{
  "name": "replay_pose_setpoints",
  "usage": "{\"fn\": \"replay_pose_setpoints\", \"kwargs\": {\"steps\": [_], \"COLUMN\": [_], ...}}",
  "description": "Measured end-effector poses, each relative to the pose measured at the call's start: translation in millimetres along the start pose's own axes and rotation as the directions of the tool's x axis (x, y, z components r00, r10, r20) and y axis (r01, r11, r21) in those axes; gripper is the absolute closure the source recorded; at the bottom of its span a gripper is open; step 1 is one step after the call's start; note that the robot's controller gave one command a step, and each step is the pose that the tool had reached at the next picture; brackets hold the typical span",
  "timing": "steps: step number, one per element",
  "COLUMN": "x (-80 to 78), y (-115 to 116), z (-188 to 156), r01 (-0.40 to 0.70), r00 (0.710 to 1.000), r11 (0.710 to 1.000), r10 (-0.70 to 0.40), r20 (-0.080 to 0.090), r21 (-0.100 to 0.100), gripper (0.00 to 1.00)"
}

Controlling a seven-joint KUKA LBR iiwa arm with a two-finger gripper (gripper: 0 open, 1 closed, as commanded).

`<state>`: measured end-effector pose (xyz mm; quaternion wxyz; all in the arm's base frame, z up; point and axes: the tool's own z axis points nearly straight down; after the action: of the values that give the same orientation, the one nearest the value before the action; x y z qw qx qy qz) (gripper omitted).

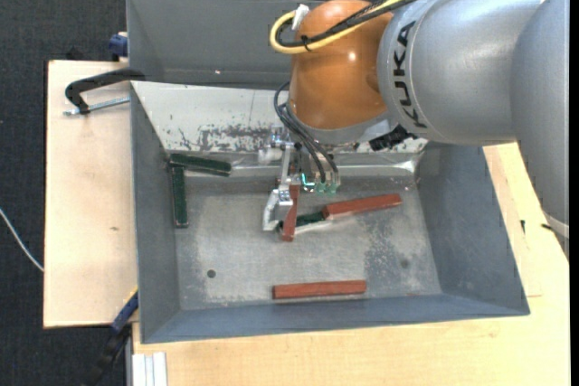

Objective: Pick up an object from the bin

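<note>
A: Where is the pincer [282, 208]?
B: Low in the middle of the bin [461, 230], over a short red-brown stick [289, 227] beside a dark green piece [312, 218]. Its opening cannot be told.
A: Nearby?
B: A longer red-brown bar [364, 205] lies just right of it, and a flat red-brown strip [319, 289] lies by the front wall.

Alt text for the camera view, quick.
The gripper is down at the middle of the grey bin, at the left end of a red-brown bar. A second red-brown bar lies near the front wall; two dark green bars form an L at left.
</note>
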<state>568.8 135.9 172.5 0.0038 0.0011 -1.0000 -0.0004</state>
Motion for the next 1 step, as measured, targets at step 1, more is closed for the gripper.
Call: {"fn": "replay_pose_setpoints", "kwargs": {"steps": [1], "x": [-1.9], "y": [-0.6], "z": [-4.6], "r01": [-0.002], "r00": [1.0], "r11": [1.0], "r10": [0.002], "r20": [0.008], "r21": [-0.001], "gripper": [0.0]}}
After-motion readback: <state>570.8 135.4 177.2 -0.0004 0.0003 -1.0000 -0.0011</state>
